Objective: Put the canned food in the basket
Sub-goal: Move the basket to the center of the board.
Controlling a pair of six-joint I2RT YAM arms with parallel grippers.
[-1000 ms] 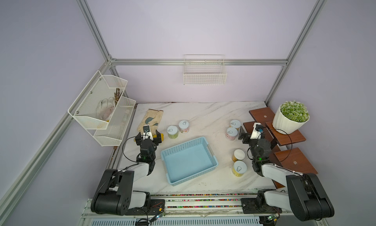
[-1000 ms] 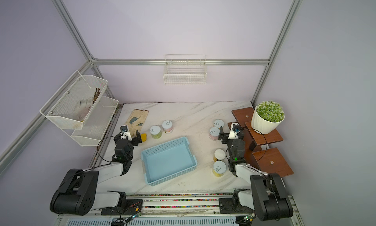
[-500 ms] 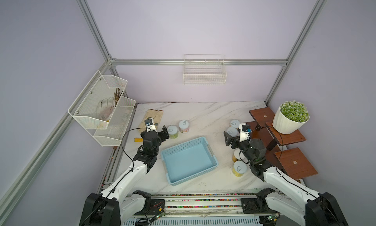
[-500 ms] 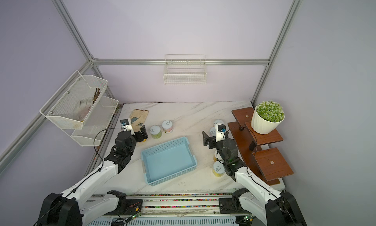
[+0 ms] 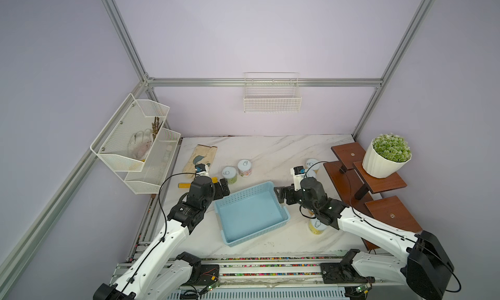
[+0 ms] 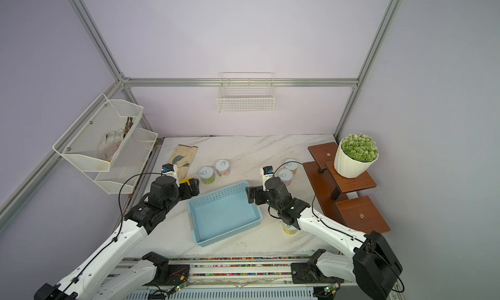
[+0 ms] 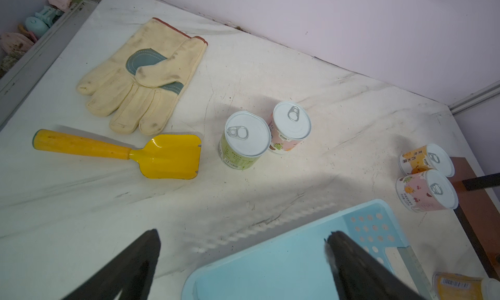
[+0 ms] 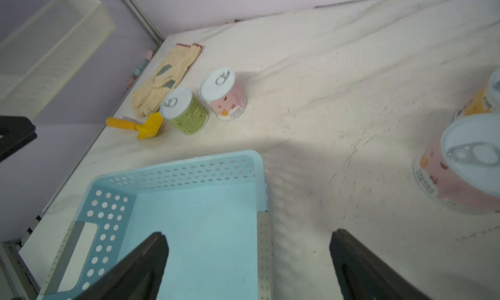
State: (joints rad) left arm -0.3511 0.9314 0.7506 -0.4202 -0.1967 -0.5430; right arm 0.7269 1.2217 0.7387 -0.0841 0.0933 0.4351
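L gripper (image 5: 223,187) hangs at the far-left corner of the basket (image 5: 244,190), jaws spread wide, nothing in them. R gripper (image 5: 281,194) is at the far-right corner, likewise wide and empty. Basket sits mid-table (image 5: 270,152), cans all outside it: green can (image 5: 229,175) just beside pink can (image 5: 244,168) behind it, orange can (image 7: 422,159) and 2nd pink can (image 7: 424,189) by the wooden steps (image 5: 343,182), yellow can (image 5: 317,227) under the R arm.

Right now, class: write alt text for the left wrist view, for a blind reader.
A green can and a pink can stand together on a marbled table, near a yellow trowel and a cream glove. The open left end effector hovers at a corner of the light-blue basket.
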